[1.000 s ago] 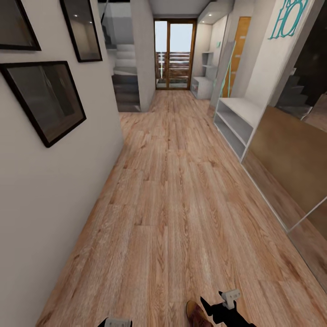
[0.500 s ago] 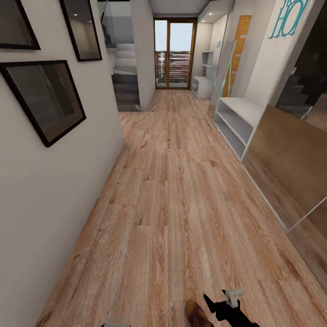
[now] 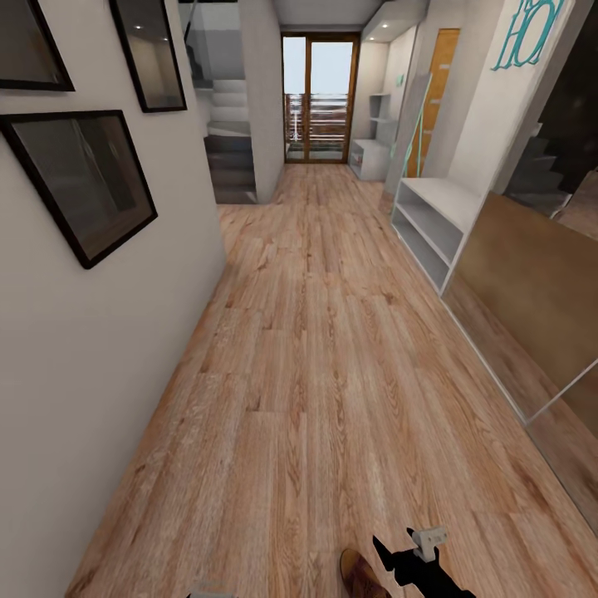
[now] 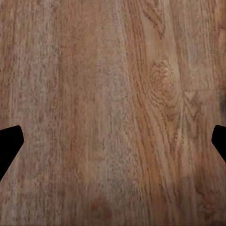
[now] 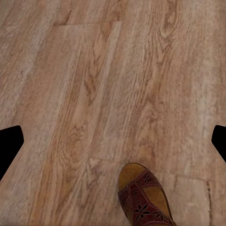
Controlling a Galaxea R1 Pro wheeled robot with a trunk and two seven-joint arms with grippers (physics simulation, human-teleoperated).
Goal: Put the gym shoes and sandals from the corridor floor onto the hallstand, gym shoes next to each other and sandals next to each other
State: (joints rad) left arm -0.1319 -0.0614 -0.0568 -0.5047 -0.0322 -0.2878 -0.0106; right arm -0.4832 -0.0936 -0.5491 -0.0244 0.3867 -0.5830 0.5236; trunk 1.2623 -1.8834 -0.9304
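Note:
One brown sandal (image 3: 359,575) with a patterned reddish strap lies on the wood-plank corridor floor (image 3: 316,374) at the near edge of the head view. My right gripper (image 3: 392,559) hovers just to its right, open. In the right wrist view the sandal (image 5: 143,200) lies low in the frame, between the right gripper's spread black fingertips (image 5: 9,143) from left to right. My left gripper (image 4: 113,143) is open over bare planks. The hallstand (image 3: 370,158) stands far down the corridor on the right, with staggered shelves above it. The gym shoes are out of view.
A similar low white shelf unit (image 3: 432,220) under large teal lettering (image 3: 523,37) lines the right wall, followed by a mirrored panel (image 3: 531,307). Framed pictures (image 3: 83,178) hang on the left wall. Stairs (image 3: 228,124) and a glass door (image 3: 320,100) close the far end.
My right gripper has shifted slightly to the right beside the sandal. My left gripper has sunk almost out of the head view's near edge. The sandal has not moved.

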